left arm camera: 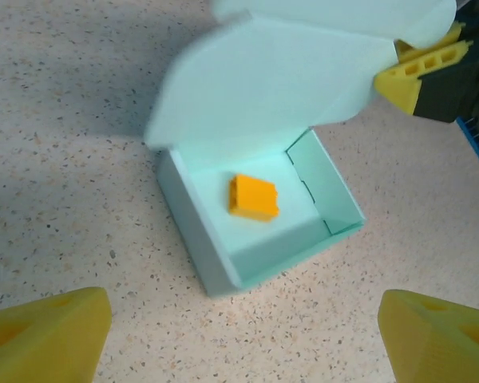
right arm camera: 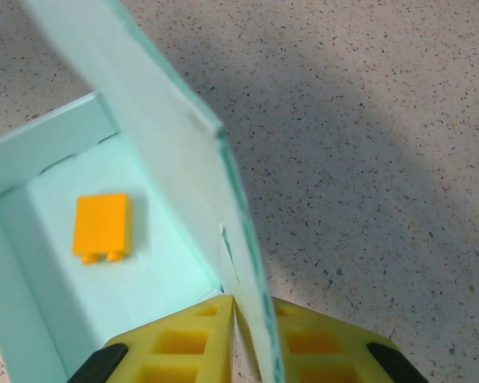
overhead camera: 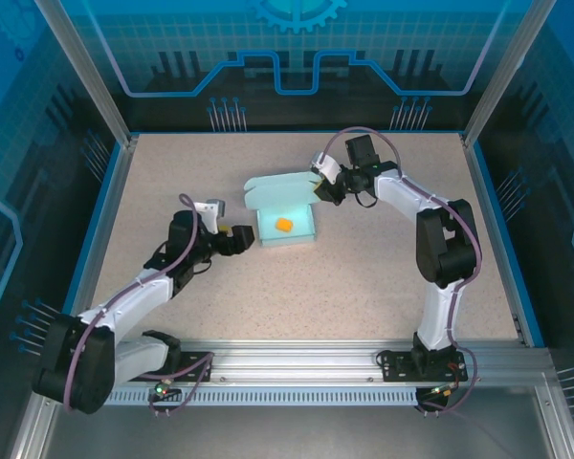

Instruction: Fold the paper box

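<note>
Speckled beige table (overhead camera: 383,277), bordered in blue. Blue patterned panels (overhead camera: 297,57) close it off on the far side and both flanks, and an aluminium rail (overhead camera: 297,359) along the near edge carries both arm bases.

I note the paper box (overhead camera: 301,231) near the middle of the table, slightly left of centre. Its tray is formed and open upward, and its lid (overhead camera: 277,186) is raised on the far side. An orange block (overhead camera: 283,225) lies flat on the tray floor.

The right gripper (overhead camera: 318,186) is at the lid's right end. The right wrist view confirms what the overhead cannot: both yellow fingers (right arm camera: 184,347) are pressed onto the thin card of the lid, with the card clamped between them.

The left gripper (overhead camera: 241,239) sits just left of the tray, not touching it. The left wrist view shows its fingers spread wide and holding nothing, with the tray's near-left corner facing them.

Bare table lies to the near side and right of the box. The table edges are well apart from it.
</note>
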